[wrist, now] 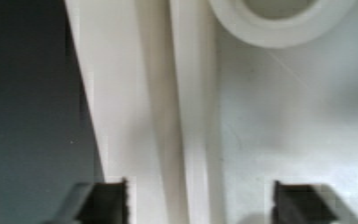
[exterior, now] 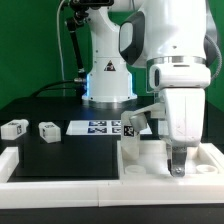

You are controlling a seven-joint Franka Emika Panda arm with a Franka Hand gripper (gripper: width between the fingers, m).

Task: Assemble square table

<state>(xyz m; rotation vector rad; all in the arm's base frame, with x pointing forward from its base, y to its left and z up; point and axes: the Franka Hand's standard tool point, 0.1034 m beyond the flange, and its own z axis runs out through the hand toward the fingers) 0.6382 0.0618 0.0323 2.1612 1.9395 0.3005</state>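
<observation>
The pincer, jaws apart, straddles the raised rim of the large white plastic square panel, with two small white tagged legs at its nine o'clock.

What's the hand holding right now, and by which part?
Nothing is held. The hand is open, and its fingers stand apart on either side of the raised rim of the tabletop without clamping it.

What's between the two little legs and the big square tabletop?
In the exterior view, the marker board lies between the legs and the tabletop.
</observation>
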